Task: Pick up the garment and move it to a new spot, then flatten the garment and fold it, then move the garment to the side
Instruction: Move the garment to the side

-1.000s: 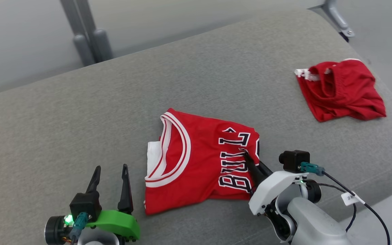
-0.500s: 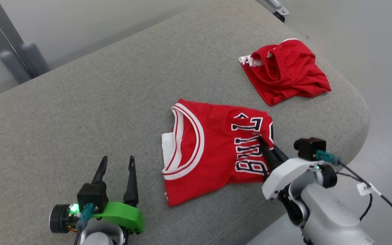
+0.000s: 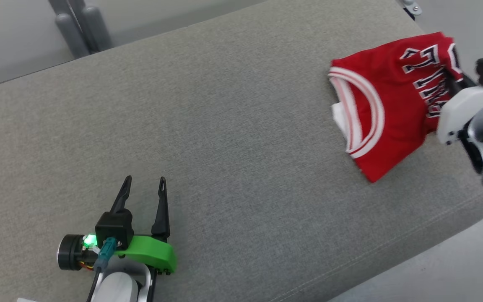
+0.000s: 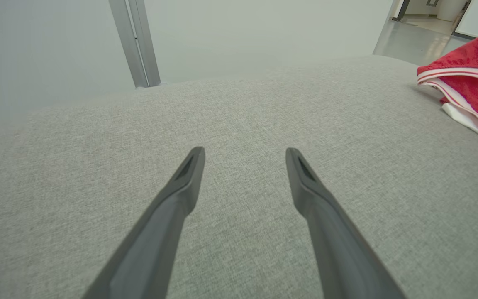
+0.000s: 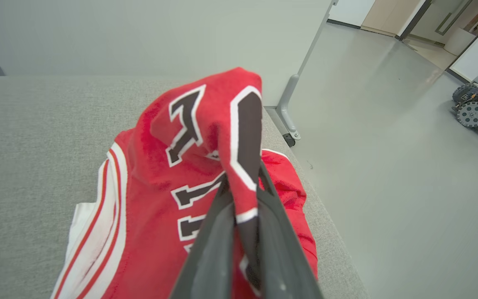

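Two claws: right claw [image 5: 243,182] pinches shirt [image 5: 152,166] fold, plain in wrist view, blurred from head; left claw [image 3: 145,179] spread over cushion [image 3: 224,126].

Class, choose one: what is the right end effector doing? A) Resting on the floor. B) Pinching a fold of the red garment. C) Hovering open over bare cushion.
B: the right wrist view shows the right end effector shut on a fold of the garment.

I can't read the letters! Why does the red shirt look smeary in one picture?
Head view: the folded red jersey with black-and-white letters is blurred, its white collar stripes streaky. Right wrist view: its letters look crisp, pinched in the right hand.
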Available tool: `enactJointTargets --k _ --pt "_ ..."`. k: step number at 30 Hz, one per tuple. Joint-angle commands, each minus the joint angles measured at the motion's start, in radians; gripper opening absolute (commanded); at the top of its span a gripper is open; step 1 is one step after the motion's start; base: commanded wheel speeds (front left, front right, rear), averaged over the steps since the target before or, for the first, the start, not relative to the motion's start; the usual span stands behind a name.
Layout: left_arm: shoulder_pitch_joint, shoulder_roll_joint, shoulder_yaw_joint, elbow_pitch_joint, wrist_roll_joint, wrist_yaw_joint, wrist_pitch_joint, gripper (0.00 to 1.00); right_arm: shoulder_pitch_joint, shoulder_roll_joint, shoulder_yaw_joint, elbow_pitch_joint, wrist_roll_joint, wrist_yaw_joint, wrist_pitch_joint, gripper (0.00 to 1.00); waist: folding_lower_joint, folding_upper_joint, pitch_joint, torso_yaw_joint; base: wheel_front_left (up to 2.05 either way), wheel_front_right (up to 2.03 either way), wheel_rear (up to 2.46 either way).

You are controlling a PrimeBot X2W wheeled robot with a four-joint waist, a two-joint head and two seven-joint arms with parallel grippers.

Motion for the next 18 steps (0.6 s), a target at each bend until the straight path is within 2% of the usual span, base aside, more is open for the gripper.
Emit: enactJointTargets --k 1,6,7,8,12,14,18 --pt "-0.022 0.006 0.002 -0.008 0.005 -0.003 -0.003 1.0 -0.033 -0.033 -0.028 0.042 -0.02 -0.002 0.001 0.0 0.0 -0.0001 0.063 0.097 0.0 0.0 0.0" --pt "-0.036 0.006 -0.005 -0.016 0.003 0.001 -0.003 1.0 -0.11 -0.133 -0.122 0.182 -0.096 -0.002 -0.02 0.01 0.0 -0.0001 0.086 0.162 0.0 0.0 0.0" --pt "-0.04 0.006 -0.007 -0.018 0.002 0.002 -0.003 1.0 -0.121 -0.154 -0.15 0.2 -0.111 -0.002 -0.029 0.93 0.0 -0.0001 0.092 0.175 0.0 0.0 0.0" --pt "-0.041 0.006 -0.006 -0.02 0.001 0.005 -0.003 1.0 -0.129 -0.167 -0.175 0.211 -0.123 -0.002 -0.037 1.0 0.0 -0.0001 0.097 0.183 0.0 0.0 0.0" --pt "-0.044 0.006 -0.001 -0.024 0.003 0.008 -0.003 1.0 -0.138 -0.18 -0.291 0.234 -0.169 -0.002 -0.071 1.0 0.0 -0.0001 0.108 0.207 0.0 0.0 0.0" --pt "-0.045 0.006 0.008 -0.026 0.006 0.01 -0.003 1.0 -0.14 -0.162 -0.337 0.228 -0.205 -0.002 -0.082 1.0 0.0 -0.0001 0.108 0.213 0.0 0.0 0.0" --pt "-0.035 0.006 0.027 -0.031 0.002 0.019 -0.003 1.0 -0.093 -0.095 -0.429 0.067 -0.264 -0.002 -0.085 1.0 0.0 -0.0001 0.1 0.219 0.0 0.0 0.0"
